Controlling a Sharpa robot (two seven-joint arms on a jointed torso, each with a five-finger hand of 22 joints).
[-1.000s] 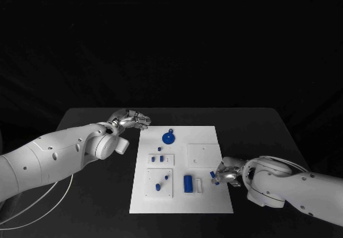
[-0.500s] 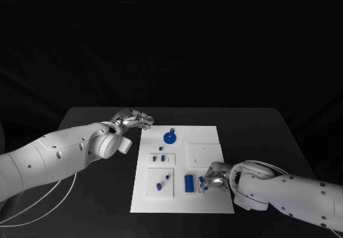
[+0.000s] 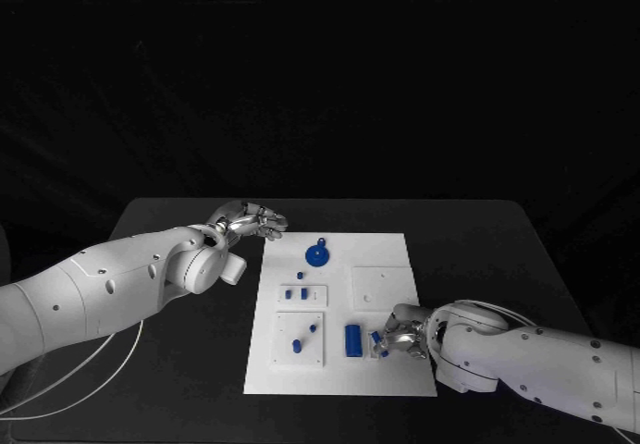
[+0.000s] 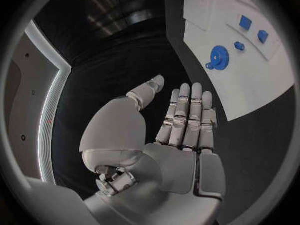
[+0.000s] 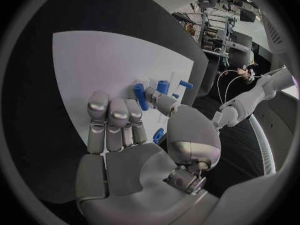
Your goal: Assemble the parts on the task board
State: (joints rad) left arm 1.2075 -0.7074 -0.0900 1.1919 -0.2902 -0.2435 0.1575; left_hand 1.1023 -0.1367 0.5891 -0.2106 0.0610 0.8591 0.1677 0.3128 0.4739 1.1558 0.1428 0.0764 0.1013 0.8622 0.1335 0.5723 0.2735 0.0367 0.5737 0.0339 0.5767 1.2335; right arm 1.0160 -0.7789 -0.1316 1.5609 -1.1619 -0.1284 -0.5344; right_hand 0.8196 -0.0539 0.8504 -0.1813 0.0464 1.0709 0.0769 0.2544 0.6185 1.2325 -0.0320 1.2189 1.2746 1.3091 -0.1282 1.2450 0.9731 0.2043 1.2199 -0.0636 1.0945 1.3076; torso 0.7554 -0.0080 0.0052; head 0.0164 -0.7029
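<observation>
The white task board (image 3: 367, 252) lies mid-table and also shows in the wrist views (image 4: 250, 80) (image 5: 94, 60). On it sit a blue gear (image 3: 316, 255) (image 4: 219, 58), several small blue pegs, and a tall blue block (image 3: 353, 339). My right hand (image 3: 403, 337) (image 5: 125, 130) is over the board's near right part, just right of the block. It pinches a small blue peg (image 3: 383, 350) (image 5: 140, 96) between thumb and fingertips, low over the board. My left hand (image 3: 248, 220) (image 4: 181, 125) hovers off the board's far left corner, fingers straight, thumb apart, holding nothing.
White raised plates (image 3: 301, 296) (image 3: 301, 340) (image 3: 380, 287) on the board carry the pegs. Black table (image 3: 174, 231) surrounds the board. A white cable (image 3: 93, 379) trails under my left arm.
My right hand has moved left and toward me along the board's right side, carrying the small peg to beside the blue block. My left hand has barely shifted.
</observation>
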